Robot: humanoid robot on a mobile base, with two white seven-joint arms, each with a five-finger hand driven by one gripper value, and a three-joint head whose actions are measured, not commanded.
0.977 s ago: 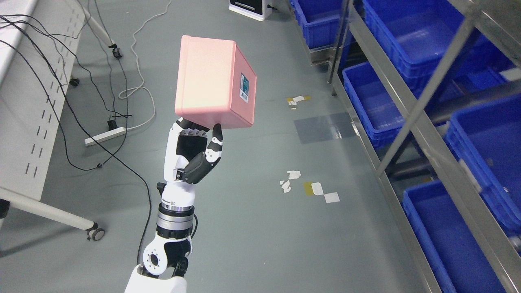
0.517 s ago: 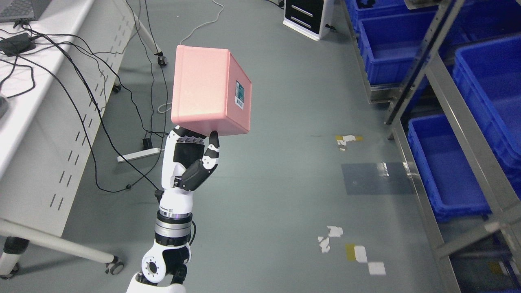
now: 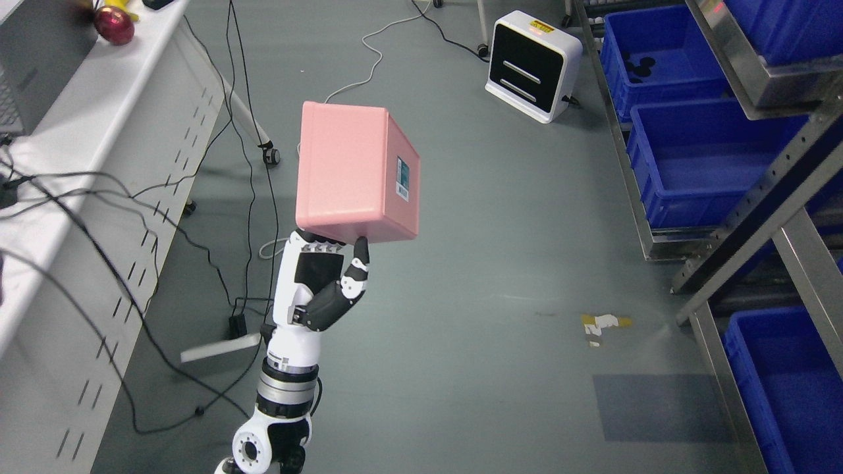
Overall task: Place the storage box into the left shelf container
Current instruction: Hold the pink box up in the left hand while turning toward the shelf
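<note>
- Left hand (image 3: 326, 280): fingers curled under the pink storage box (image 3: 355, 174), thumb pressed against its lower edge; I hold it aloft over the grey floor (image 3: 474, 316), well apart from the shelf (image 3: 751, 217).
- Step: carrying. I'd keep the box level and the wrist steady, since the grip takes only its bottom edge.
- Blue bins (image 3: 698, 158): the far one holds dark items I cannot identify; the nearer ones look empty.

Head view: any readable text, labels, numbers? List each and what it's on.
No text can be read.
Sticker on the pink storage box, held up by the left hand: print too small.
White floor unit: orange light and two dark slots, no readable text.
</note>
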